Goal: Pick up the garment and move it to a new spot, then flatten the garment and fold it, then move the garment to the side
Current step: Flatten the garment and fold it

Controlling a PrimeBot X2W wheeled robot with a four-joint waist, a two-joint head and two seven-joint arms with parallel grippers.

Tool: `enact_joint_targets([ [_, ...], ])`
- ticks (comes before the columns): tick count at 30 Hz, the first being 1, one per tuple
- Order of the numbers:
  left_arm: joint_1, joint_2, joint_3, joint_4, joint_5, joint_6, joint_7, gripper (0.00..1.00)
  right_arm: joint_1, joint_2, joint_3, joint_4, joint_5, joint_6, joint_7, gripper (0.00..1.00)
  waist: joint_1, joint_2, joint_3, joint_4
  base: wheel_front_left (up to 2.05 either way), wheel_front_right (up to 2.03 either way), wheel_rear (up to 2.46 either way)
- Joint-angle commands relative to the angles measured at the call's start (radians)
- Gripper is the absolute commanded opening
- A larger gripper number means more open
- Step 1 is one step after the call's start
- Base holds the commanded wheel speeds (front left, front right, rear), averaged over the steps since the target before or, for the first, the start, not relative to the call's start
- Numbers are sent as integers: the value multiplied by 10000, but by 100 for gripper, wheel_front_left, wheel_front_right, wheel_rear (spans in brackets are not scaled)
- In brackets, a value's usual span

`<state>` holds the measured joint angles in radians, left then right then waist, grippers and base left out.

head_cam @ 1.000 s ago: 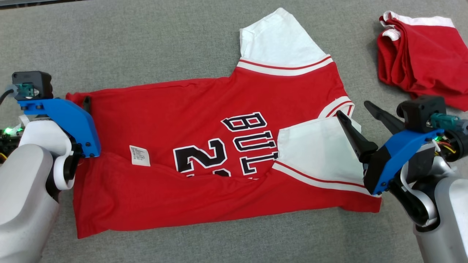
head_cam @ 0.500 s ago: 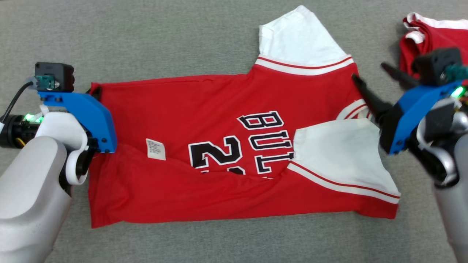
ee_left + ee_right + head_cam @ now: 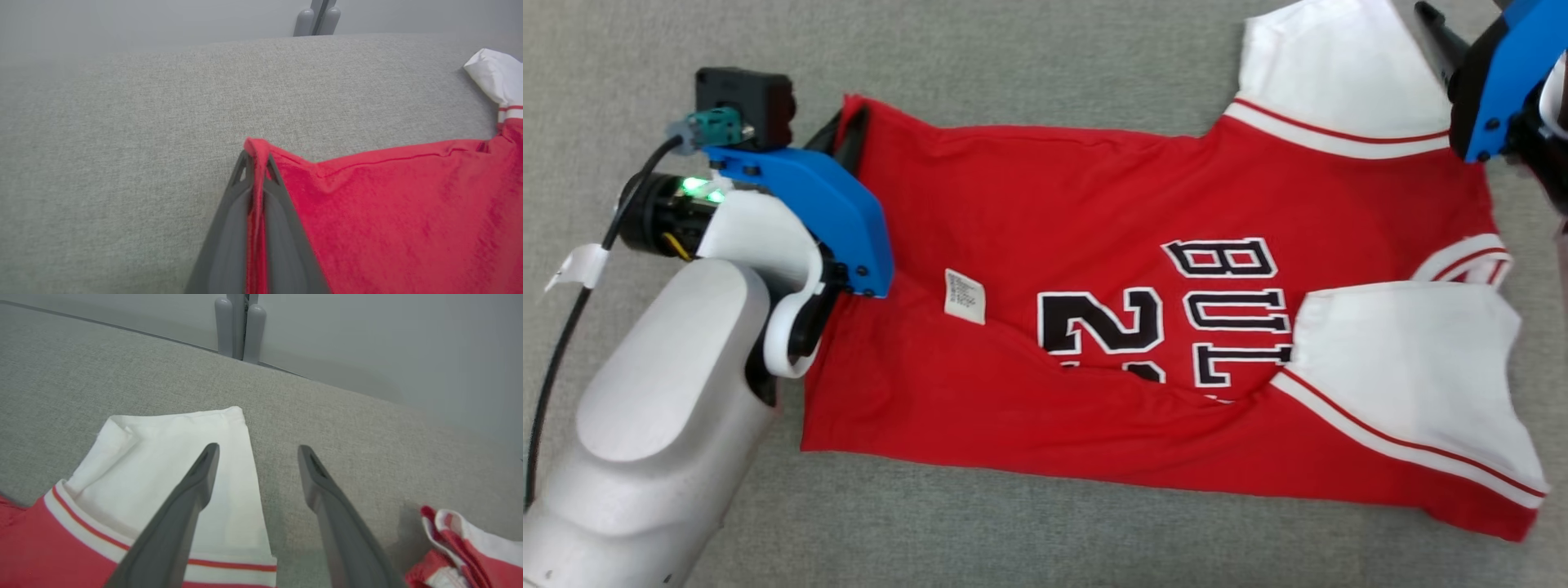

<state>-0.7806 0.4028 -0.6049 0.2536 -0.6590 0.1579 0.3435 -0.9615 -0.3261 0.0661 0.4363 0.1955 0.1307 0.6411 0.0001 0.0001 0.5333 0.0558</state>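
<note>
Left gripper is clamping a corner of the red-and-white fabric jersey; right gripper is hovering open over its white sleeve.

This looks like a bare robot test lab: a grey felt-covered tabletop, a plain grey wall beyond its far edge, and a grey upright fitting.

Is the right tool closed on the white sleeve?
No, the right tool stands open, one finger over the white sleeve and the other over the grey surface, gripping nothing.
</note>
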Motion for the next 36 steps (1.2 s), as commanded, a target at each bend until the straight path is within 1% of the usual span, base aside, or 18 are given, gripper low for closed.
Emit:
enact_joint_targets([
  [1, -183, -104, -68, -44, 6, -9, -78, 0, -367, 76, -111, 408, -206, 1, -45, 100, -1, -1, 395, 385, 0, 0, 0],
  [8, -431, -292, -150, 97, 96, -95, -274, 0, -1359, 512, -621, 2259, -1122, 1, -277, 100, -1, -1, 759, 644, 0, 0, 0],
  [9, -431, -292, -150, 97, 96, -95, -274, 0, -1359, 512, -621, 2259, -1122, 1, -277, 100, -1, -1, 759, 644, 0, 0, 0],
  [11, -510, -332, -181, 183, 89, -100, -316, 0, -1603, 690, -732, 2841, -1389, 1, -382, 100, -1, -1, 820, 667, 0, 0, 0],
  [15, -520, -356, -203, 247, 79, -110, -333, 0, -1856, 807, -646, 3278, -1555, 1, -454, 100, -1, -1, 857, 646, 0, 0, 0],
  [16, -523, -368, -216, 270, 78, -112, -342, 0, -1915, 844, -596, 3405, -1585, 3, -440, 59, -1, -1, 853, 634, 0, 0, 0],
  [17, -539, -377, -225, 291, 71, -118, -349, 0, -1971, 860, -513, 3545, -1595, 3, -395, 49, -1, -1, 846, 620, 0, 0, 0],
  [19, -581, -373, -234, 325, 60, -129, -361, 0, -2107, 789, -320, 3705, -1667, 1, -504, 13, -1, -1, 827, 583, 0, 0, 0],
  [20, -605, -365, -232, 346, 55, -135, -368, 0, -2163, 743, -230, 3771, -1700, 0, -617, 0, -1, -1, 817, 564, 0, 0, 0],
  [22, -653, -356, -207, 377, 32, -143, -396, 0, -2258, 725, -140, 3864, -1669, 1, -885, 0, -1, -1, 787, 523, 0, 0, 0],
  [25, -696, -318, -85, 388, 20, -67, -511, 0, -2300, 792, -290, 3972, -1414, 1, -1386, 0, -1, -1, 743, 424, 0, 0, 0],
  [29, -533, -158, 22, 481, -35, -1, -651, 0, -2099, 806, -73, 3936, -991, 1, -2055, 0, -1, -1, 526, 192, 0, 0, 0],
  [31, -387, -86, 48, 533, -77, 20, -676, 0, -1910, 742, 294, 3818, -681, 1, -2340, 0, -1, -1, 341, 45, 0, 0, 0],
  [36, -5, 104, 96, 518, -183, 91, -711, 0, -1211, 327, 1322, 3242, 197, 1, -2837, 0, -1, -1, -268, -318, 0, 0, 0],
])
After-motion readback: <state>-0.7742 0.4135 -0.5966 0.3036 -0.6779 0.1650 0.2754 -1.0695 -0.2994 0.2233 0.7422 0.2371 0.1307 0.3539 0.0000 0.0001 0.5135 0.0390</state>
